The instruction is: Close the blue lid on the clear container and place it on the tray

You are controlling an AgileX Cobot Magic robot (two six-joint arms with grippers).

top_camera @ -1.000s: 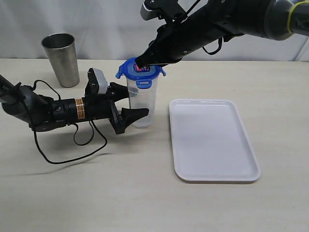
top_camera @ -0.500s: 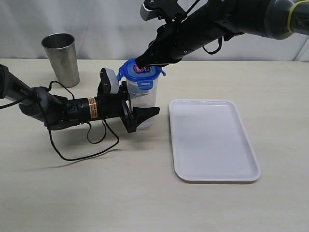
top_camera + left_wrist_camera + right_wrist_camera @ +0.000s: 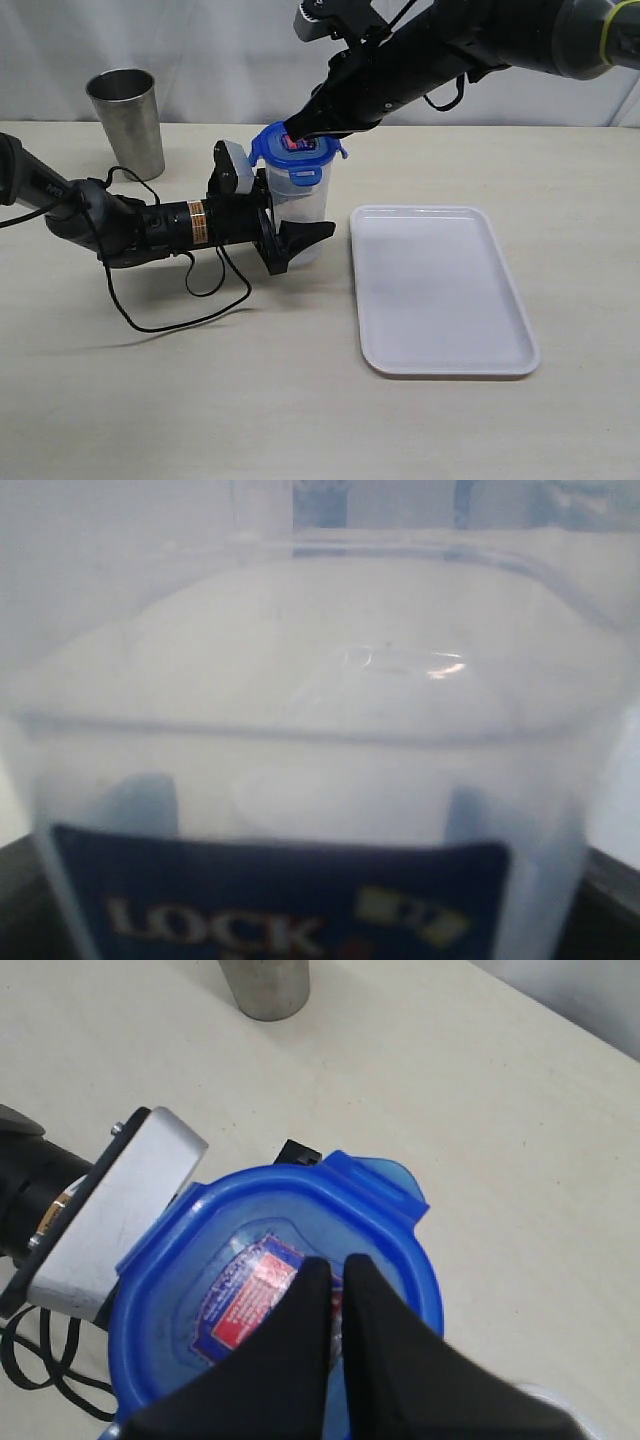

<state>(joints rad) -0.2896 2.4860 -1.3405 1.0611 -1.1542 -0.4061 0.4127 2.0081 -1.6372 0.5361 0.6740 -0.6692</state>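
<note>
Exterior view: we see both arms meeting at the clear container (image 3: 308,195) on the table (image 3: 300,400).
Left gripper (image 3: 298,225): jaws wide apart, one finger on each side of the container's lower body, reaching in from the left. We cannot tell whether the fingers press its wall.
Left wrist view: the container (image 3: 320,730) fills it, wall and blue label very close.
Right gripper (image 3: 300,135): fingers together, tips (image 3: 335,1270) resting on the sticker of the blue lid (image 3: 200,1250).
Blue lid (image 3: 318,152): sits on the container's rim, directly under the right gripper, side tabs sticking outward.
Container's place: upright, left of the tray (image 3: 440,290), near it but apart.
Count: we count one lid, one container, one tray, one steel cup (image 3: 128,120) at far left, two grippers.
</note>
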